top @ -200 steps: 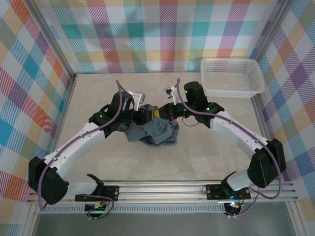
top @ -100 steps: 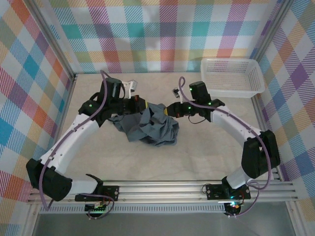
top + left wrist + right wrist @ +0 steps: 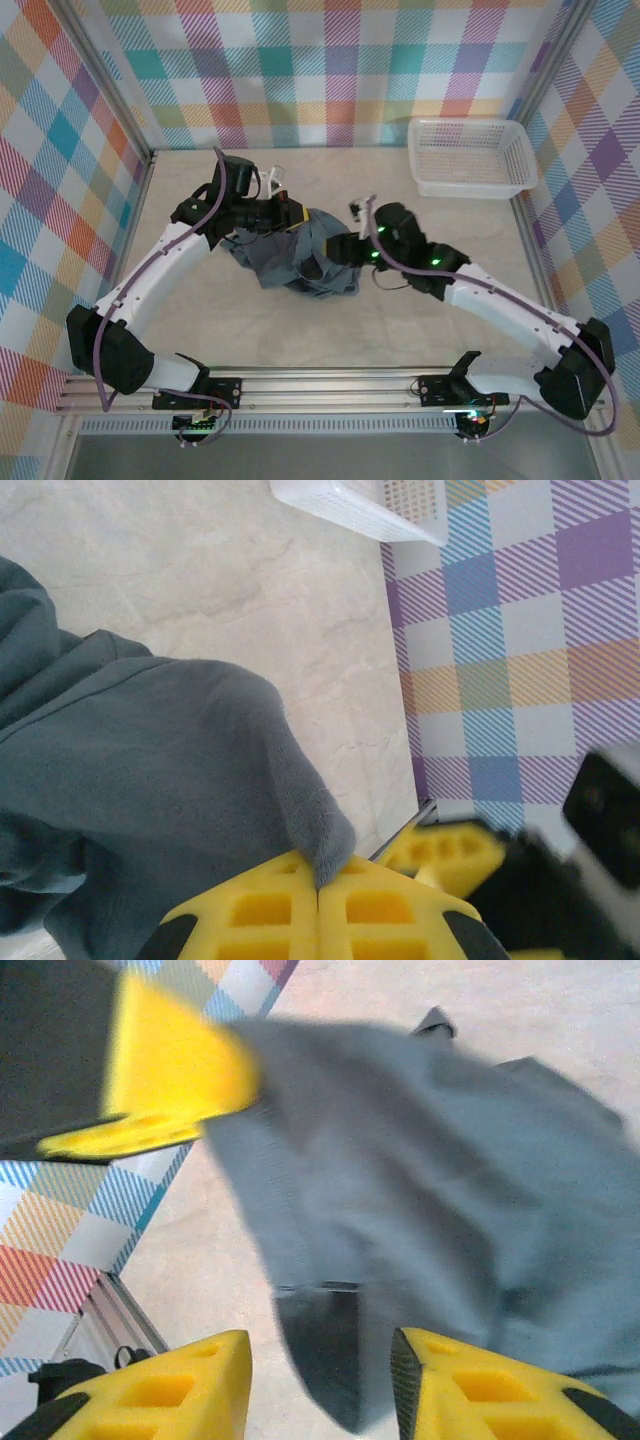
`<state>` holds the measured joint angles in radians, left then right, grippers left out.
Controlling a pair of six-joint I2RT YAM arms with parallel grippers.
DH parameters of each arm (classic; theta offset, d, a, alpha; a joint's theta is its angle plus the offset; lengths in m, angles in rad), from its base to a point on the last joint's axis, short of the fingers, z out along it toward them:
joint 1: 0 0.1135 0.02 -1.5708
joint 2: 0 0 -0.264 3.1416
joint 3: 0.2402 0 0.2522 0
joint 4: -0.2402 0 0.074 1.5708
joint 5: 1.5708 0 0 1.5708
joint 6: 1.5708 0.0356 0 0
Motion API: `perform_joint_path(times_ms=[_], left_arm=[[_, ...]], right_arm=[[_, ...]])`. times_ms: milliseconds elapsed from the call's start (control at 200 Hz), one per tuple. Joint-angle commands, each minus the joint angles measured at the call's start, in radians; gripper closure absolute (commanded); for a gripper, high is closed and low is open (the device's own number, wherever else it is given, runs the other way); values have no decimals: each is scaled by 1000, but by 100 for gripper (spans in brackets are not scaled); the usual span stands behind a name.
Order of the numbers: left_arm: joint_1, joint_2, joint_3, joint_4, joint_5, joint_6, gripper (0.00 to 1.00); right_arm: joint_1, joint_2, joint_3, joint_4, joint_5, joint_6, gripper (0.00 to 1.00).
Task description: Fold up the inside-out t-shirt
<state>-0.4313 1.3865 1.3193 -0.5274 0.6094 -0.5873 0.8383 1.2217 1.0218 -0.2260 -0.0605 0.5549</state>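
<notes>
The dark slate-grey inside-out t-shirt (image 3: pixel 300 258) lies crumpled mid-table, its upper edge lifted. My left gripper (image 3: pixel 290 213) is at that upper left edge, shut. In the left wrist view its yellow fingers (image 3: pixel 260 910) meet, and a fold of the t-shirt (image 3: pixel 150 780) is pinched at the tips of the left gripper (image 3: pixel 320 884). My right gripper (image 3: pixel 342 248) sits at the shirt's right side. In the right wrist view the right gripper (image 3: pixel 320 1375) is open, with the blurred hanging t-shirt (image 3: pixel 420 1160) just beyond the gap and nothing held.
A white mesh basket (image 3: pixel 468 157) stands at the back right, and it also shows in the left wrist view (image 3: pixel 350 502). Checked walls close in the table on three sides. Bare tabletop (image 3: pixel 400 330) lies in front of the shirt.
The left gripper has shut on the shirt's edge and drawn it up and back. The right gripper has let go, opened, and shifted toward the near side of the shirt.
</notes>
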Motion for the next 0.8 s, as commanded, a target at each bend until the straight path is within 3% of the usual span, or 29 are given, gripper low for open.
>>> perform_joint_path(times_ms=[0,135,210,345,400,470,585,795], left_arm=[[6,7,11,24,10,-16,100],[7,-3,25,-7,-25,0,100],[8,-17,35,-43,-67,21,100],[13,-34,36,-39,-99,24,100],[20,-29,39,-48,-110,28,100],[37,-20,47,-77,-132,42,100],[69,-20,39,-104,-166,84,100],[82,2,24,-154,-200,175,100]], right_arm=[[95,124,83,-46,296,31,49],[116,241,190,-224,591,44,47],[117,261,166,-188,637,-27,51],[117,272,154,-147,388,-142,66],[117,257,142,-138,332,-142,82],[117,222,124,-146,356,-135,100],[115,139,88,-128,363,-174,100],[99,34,-17,41,96,-188,100]])
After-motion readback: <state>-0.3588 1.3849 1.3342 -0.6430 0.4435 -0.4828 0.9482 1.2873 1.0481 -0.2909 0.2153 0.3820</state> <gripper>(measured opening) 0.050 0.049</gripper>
